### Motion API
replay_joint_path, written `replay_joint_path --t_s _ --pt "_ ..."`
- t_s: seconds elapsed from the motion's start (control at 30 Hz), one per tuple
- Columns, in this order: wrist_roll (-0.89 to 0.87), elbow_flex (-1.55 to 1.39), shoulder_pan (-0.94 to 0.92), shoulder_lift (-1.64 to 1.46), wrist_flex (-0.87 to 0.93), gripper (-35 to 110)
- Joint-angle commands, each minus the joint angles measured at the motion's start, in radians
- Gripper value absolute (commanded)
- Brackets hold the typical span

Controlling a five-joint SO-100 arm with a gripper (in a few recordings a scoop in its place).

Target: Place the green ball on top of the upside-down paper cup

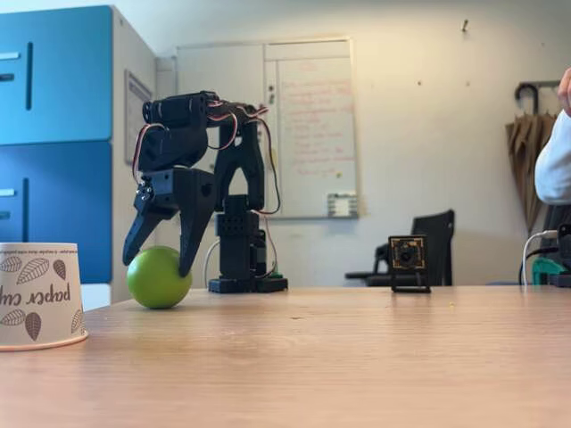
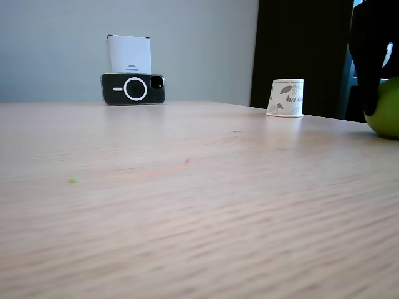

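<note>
One green ball (image 1: 158,277) rests on the surface (image 1: 357,357), at about 9 o'clock in a fixed view. One upside-down paper cup (image 1: 38,295) stands at the far 9 o'clock edge. One small camera (image 1: 409,261) sits at 3 o'clock. One phone (image 2: 133,88) stands at 11 o'clock in a fixed view, with one white box (image 2: 129,54) behind it.

Pale wall (image 1: 428,134); whiteboard (image 1: 308,125); blue cabinet (image 1: 53,134); black chair (image 1: 433,241); wooden table (image 1: 339,366); even daylight.
</note>
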State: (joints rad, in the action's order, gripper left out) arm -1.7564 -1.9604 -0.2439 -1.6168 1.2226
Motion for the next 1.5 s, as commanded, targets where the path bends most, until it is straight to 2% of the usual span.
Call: replay_joint_path --t_s 0.0,0.23,0.57,0.8,0.97,1.23,1.47 --pt "-0.005 -0.021 -0.003 -0.025 -0.006 28" --pt "-0.002 -0.075 -0.005 -0.101 -0.057 25" --pt "0.005 -0.087 0.009 -0.482 -0.227 25" --pt "0.005 -0.005 0.026 -0.650 -0.232 25" --pt "0.005 0.252 0.066 -0.499 -0.239 25" --pt "0.005 0.765 0.120 -0.087 -0.235 26" --pt "0.006 0.983 0.117 0.196 -0.239 25"
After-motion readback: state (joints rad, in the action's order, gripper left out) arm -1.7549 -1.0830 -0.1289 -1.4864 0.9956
